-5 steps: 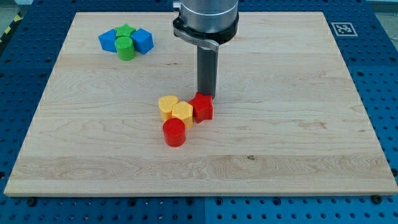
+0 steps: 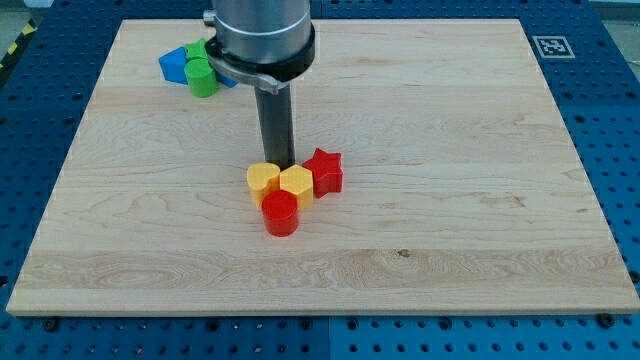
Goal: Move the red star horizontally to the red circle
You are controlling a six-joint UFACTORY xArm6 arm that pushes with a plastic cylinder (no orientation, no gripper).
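Our tip (image 2: 279, 164), bare and gripping nothing, sits at twelve o'clock of two yellow blocks (image 2: 281, 182); red star (image 2: 325, 171) lies at two o'clock of red circle (image 2: 281, 213), unaligned.

Looks like a robotics lab. We see a wooden bench (image 2: 450, 200) sitting on a blue perforated mounting plate (image 2: 30, 150) with a regular hole grid, a fiducial marker tag (image 2: 549, 45) at the board's top-right corner, and yellow-black hazard tape (image 2: 20, 40) at top left.
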